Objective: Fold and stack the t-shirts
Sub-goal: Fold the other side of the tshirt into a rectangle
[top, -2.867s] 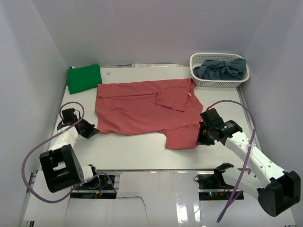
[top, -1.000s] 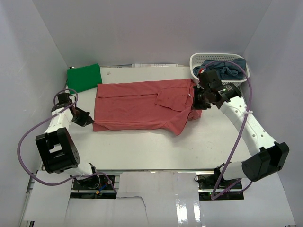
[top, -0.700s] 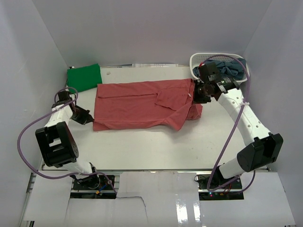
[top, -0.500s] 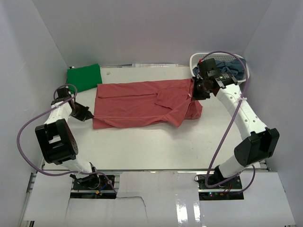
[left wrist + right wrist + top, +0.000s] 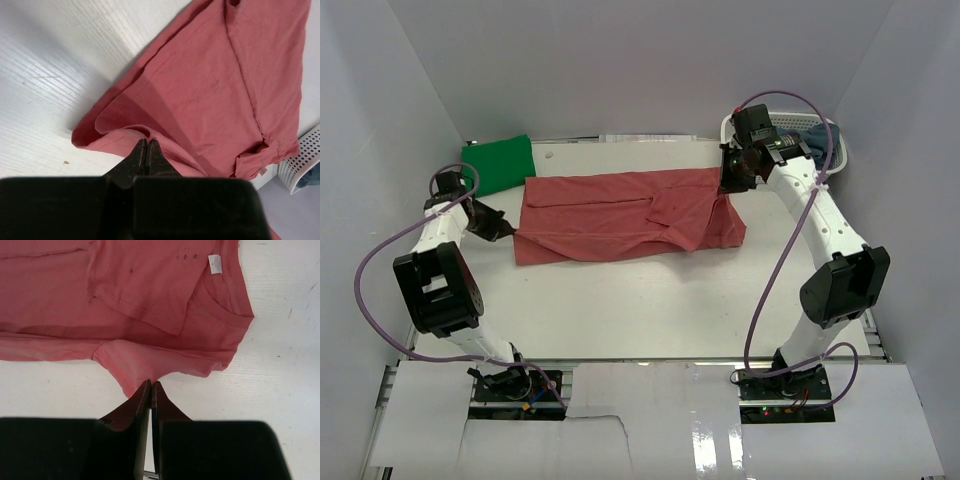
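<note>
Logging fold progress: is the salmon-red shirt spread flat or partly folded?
Partly folded: the salmon-red shirt lies doubled over lengthwise, left end effector and right end effector pinching its ends.

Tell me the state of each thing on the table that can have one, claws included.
salmon-red t-shirt: lying flat, partly folded lengthwise, near edge gripped at both ends.
green t-shirt: folded, lying at the far left corner.
grey-blue t-shirts: crumpled in the basket.
white basket: upright, holding cloth.
left claw: shut on the salmon-red t-shirt.
right claw: shut on the salmon-red t-shirt.
</note>
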You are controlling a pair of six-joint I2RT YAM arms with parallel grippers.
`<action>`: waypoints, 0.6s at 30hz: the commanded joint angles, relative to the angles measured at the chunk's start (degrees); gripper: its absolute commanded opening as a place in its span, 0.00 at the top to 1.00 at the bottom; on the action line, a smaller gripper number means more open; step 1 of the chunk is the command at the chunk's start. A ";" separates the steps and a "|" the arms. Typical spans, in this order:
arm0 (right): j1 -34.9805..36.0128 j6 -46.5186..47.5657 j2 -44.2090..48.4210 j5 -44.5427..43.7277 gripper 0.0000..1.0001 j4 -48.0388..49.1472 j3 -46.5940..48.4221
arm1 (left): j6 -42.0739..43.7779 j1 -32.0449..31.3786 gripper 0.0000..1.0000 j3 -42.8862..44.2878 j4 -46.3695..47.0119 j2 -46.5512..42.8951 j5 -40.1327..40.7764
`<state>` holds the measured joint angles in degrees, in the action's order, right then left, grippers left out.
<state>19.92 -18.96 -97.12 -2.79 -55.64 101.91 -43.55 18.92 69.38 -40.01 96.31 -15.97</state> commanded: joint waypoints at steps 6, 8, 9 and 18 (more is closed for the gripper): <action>-0.94 1.65 -5.18 0.85 0.92 -0.96 10.41 | 0.57 -0.11 1.00 7.86 -0.33 2.30 -1.17; -1.11 1.91 -6.41 0.77 0.92 -1.23 11.55 | 0.57 -0.20 1.00 8.66 -0.59 3.18 -1.17; -1.20 1.91 -7.20 0.68 0.92 -1.23 12.43 | 0.57 -0.20 1.00 9.18 -0.60 3.35 -1.17; -2.34 2.70 -11.94 0.15 0.92 -1.23 17.27 | 0.04 -1.86 1.00 11.73 -0.60 6.87 -1.88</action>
<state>18.26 -17.47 -107.81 -2.42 -57.08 115.26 -43.53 17.78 78.74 -40.42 103.26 -17.17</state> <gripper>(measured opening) 0.081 0.020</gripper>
